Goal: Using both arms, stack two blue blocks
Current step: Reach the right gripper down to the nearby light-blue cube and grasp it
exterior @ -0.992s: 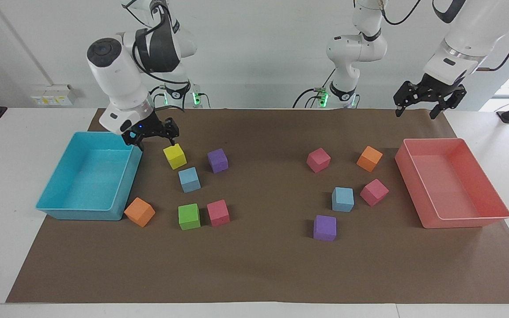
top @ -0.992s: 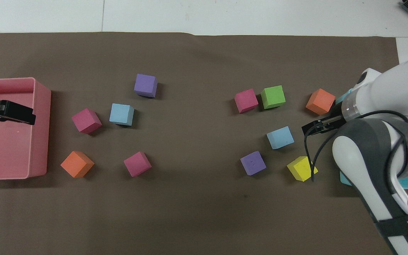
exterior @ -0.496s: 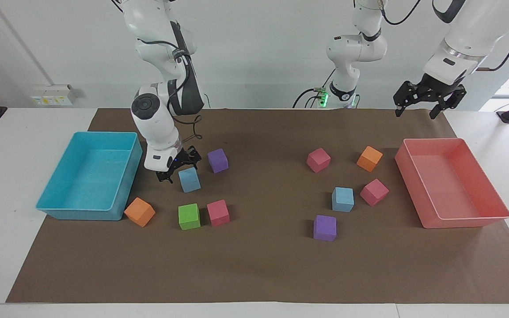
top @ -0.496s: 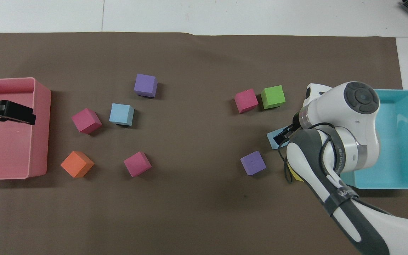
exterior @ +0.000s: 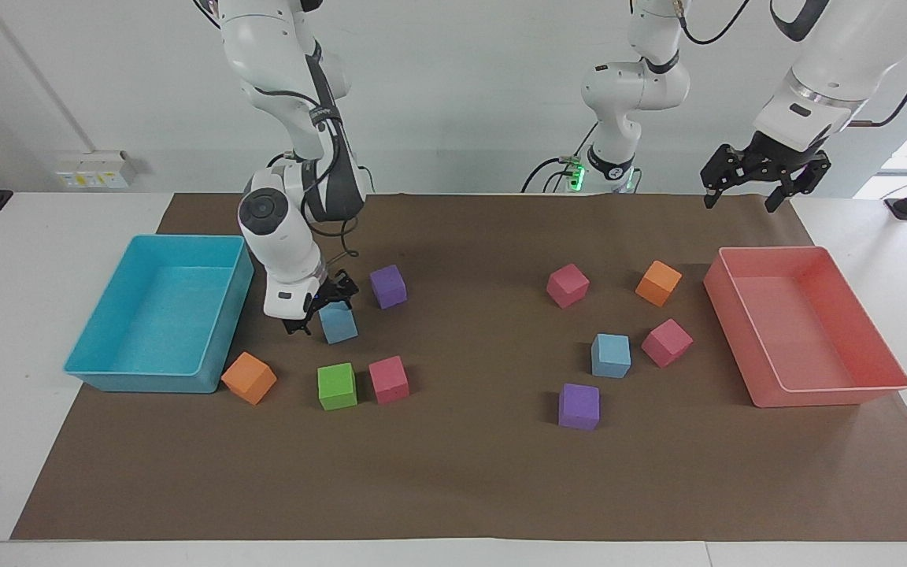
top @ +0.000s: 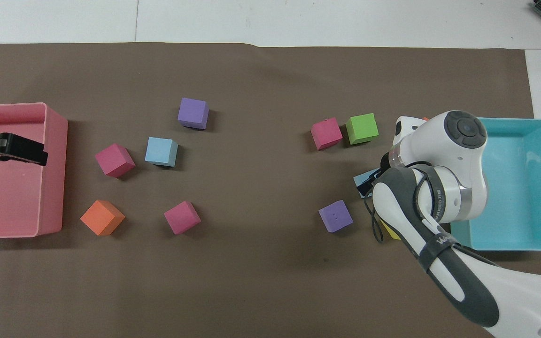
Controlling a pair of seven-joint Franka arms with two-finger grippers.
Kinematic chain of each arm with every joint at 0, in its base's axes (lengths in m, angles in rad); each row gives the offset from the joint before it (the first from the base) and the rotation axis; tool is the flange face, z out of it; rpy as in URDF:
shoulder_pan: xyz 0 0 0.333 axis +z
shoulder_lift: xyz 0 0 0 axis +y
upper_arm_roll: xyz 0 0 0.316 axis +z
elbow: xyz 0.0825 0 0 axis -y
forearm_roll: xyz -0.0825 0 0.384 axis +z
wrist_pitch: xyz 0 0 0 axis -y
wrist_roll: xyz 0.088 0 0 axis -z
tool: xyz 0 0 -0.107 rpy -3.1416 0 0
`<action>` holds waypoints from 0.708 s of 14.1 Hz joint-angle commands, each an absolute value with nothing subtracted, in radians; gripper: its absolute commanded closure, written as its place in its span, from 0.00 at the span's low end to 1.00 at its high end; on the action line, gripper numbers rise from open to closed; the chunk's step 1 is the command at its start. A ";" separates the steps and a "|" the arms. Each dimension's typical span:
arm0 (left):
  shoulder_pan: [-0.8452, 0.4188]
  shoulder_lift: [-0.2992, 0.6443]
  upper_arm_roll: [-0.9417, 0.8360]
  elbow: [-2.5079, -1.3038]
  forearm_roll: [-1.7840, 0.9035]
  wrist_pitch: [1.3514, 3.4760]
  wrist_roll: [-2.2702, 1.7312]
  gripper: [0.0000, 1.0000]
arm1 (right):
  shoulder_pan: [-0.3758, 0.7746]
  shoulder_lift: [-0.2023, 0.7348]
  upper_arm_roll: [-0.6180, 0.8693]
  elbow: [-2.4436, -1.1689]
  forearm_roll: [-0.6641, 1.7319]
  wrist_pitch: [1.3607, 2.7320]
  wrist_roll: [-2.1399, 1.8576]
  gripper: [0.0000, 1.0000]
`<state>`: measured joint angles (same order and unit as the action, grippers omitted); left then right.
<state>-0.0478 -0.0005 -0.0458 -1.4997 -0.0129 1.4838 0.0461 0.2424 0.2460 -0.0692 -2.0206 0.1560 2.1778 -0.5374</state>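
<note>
One blue block (exterior: 341, 326) lies near the turquoise tray, and only a sliver of it (top: 360, 179) shows under the arm in the overhead view. My right gripper (exterior: 321, 313) is low over it and open, one finger on each side of the block's top. The other blue block (exterior: 610, 355) (top: 161, 151) sits free toward the left arm's end of the table, beside a pink cube. My left gripper (exterior: 740, 205) (top: 31, 152) waits open, up in the air over the pink tray's end of the table.
A turquoise tray (exterior: 107, 370) and a pink tray (exterior: 816, 394) stand at the two ends of the brown mat. Purple (exterior: 387, 285), green (exterior: 337, 386), pink (exterior: 388, 379) and orange (exterior: 248, 377) cubes ring the first block. A yellow cube (top: 390, 231) is mostly hidden under the right arm.
My right arm swung away from the turquoise tray's corner and came down over the blue block, covering the yellow cube. The left arm has not moved.
</note>
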 commanded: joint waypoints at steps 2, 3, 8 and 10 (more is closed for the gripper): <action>-0.046 -0.026 -0.048 -1.526 -0.023 1.489 0.048 0.00 | 0.229 0.255 -0.066 -2.039 0.190 2.197 -0.618 0.00; -0.046 -0.026 -0.048 -1.526 -0.023 1.489 0.048 0.00 | 0.221 0.264 -0.066 -2.025 0.189 2.194 -0.650 0.00; -0.046 -0.026 -0.048 -1.526 -0.023 1.489 0.048 0.00 | 0.207 0.272 -0.067 -1.936 0.190 2.106 -0.667 0.00; -0.046 -0.026 -0.048 -1.526 -0.023 1.489 0.048 0.00 | 0.210 0.270 -0.066 -1.945 0.201 2.106 -0.649 0.00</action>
